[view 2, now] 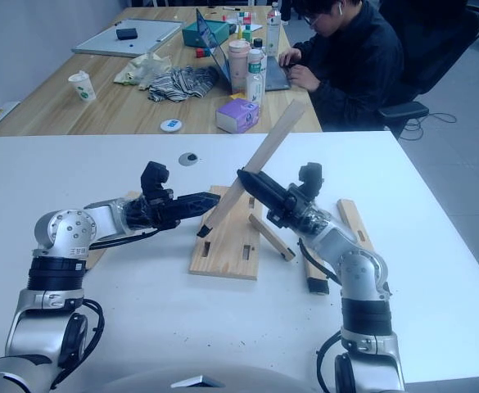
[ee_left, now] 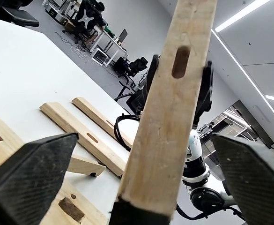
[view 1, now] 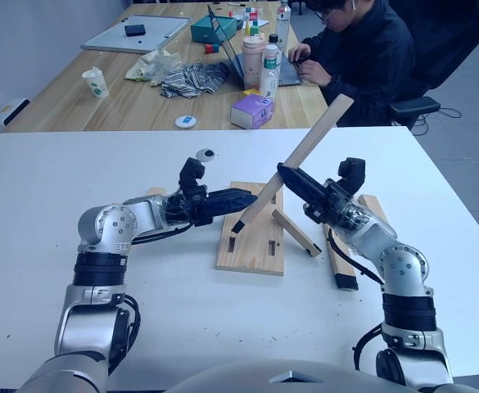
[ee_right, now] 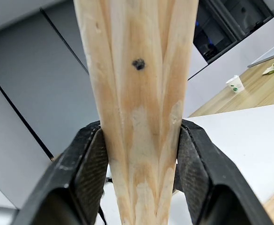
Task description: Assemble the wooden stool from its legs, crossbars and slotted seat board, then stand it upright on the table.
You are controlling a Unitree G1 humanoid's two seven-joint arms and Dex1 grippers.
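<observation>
wooden leg [view 1: 309, 147] leans steeply over the slotted seat board [view 1: 259, 246], which lies flat on the white table [view 1: 141, 311]. the leg's dark lower tip hangs in the air, well above the board. the right jaws are clamped on the leg about mid-length. the left jaws stand wide, one pad either side of its lower end, touching nothing.

the leg looks like a light, stiff, dry stick that should not slip in the pads. a hold low down, close to the tip, would likely steer it into the slot better than the mid-length grip.

the head views give the lean, the board and the spare pieces [view 1: 343, 268] lying just beside it on the right. the left wrist view adds the oval mortise [ee_left: 180, 62] in the leg's face and the gaps at both pads. the right wrist view shows both pads pressed flat against the wood.
</observation>
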